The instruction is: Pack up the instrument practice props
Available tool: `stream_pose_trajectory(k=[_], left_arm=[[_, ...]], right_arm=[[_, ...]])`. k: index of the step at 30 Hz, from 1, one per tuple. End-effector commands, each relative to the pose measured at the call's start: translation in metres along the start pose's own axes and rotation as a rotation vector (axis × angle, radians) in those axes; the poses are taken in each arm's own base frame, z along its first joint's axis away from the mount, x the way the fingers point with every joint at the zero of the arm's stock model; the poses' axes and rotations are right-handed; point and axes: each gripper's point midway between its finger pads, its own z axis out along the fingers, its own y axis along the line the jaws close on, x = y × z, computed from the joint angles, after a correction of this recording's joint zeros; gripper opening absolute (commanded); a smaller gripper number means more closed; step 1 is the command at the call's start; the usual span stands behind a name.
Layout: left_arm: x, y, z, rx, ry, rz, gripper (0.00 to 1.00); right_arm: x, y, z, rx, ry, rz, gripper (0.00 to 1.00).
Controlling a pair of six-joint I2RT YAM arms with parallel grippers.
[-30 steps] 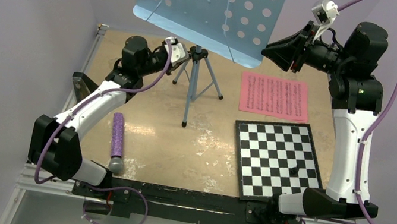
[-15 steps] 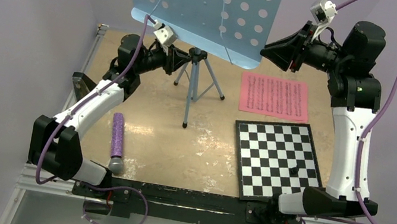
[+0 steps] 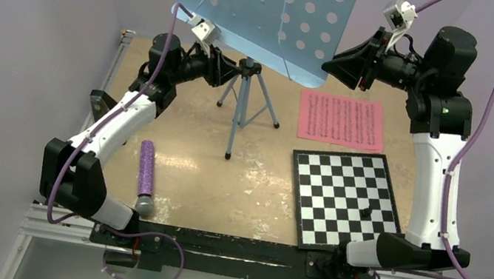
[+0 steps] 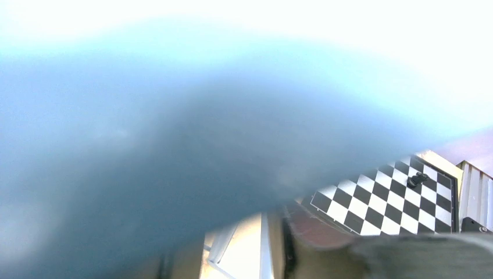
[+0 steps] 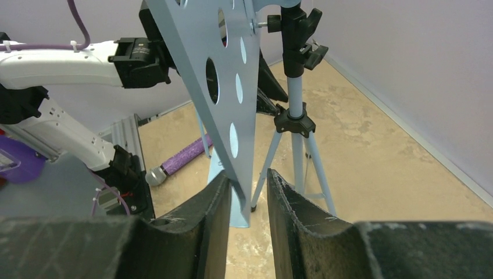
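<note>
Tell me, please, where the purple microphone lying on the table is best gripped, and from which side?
Grip the microphone on its purple handle, near the middle, coming straight down from above with the jaws set across its width. It lies flat, with its round grey head at the near end. The straight handle offers two parallel sides, while the rounded head would probably slip.

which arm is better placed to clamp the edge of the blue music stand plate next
Right. In its wrist view the right gripper straddles the music stand plate at its edge, fingers open. The left gripper sits under the plate by the pole, its camera view blurred blue.
</note>
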Motion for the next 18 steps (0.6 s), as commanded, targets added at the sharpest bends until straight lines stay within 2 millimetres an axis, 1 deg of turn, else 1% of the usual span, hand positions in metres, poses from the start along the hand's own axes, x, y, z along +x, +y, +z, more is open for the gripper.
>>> stream_pose_trajectory(k=[1, 3, 6, 9, 12, 15, 18], left_arm=[[-0.033, -0.032, -0.007, 0.077, -0.03, -0.076, 0.49], [-0.028, -0.033, -0.013, 0.071, -0.013, -0.039, 0.54], [-0.014, -0.033, -0.025, 0.06, 0.021, 0.073, 0.58], [0.0, -0.024, -0.034, 0.019, 0.02, 0.212, 0.62], [0.004, -0.01, -0.032, -0.019, -0.005, 0.327, 0.63], [0.003, 0.001, -0.023, -0.045, -0.031, 0.355, 0.6], [-0.003, 0.004, -0.014, -0.036, -0.071, 0.343, 0.54]], right_arm=[[-0.006, 0.002, -0.001, 0.001, -0.017, -0.018, 0.32], [-0.006, 0.002, -0.001, -0.001, -0.017, -0.018, 0.32], [-0.007, 0.002, -0.001, -0.002, -0.018, -0.018, 0.32], [-0.007, 0.001, 0.0, -0.001, -0.016, -0.014, 0.32], [-0.006, 0.001, -0.001, 0.002, -0.01, -0.008, 0.32], [-0.006, 0.001, -0.001, 0.005, 0.005, -0.01, 0.33], [-0.006, 0.001, -0.002, 0.006, 0.015, -0.014, 0.33]])
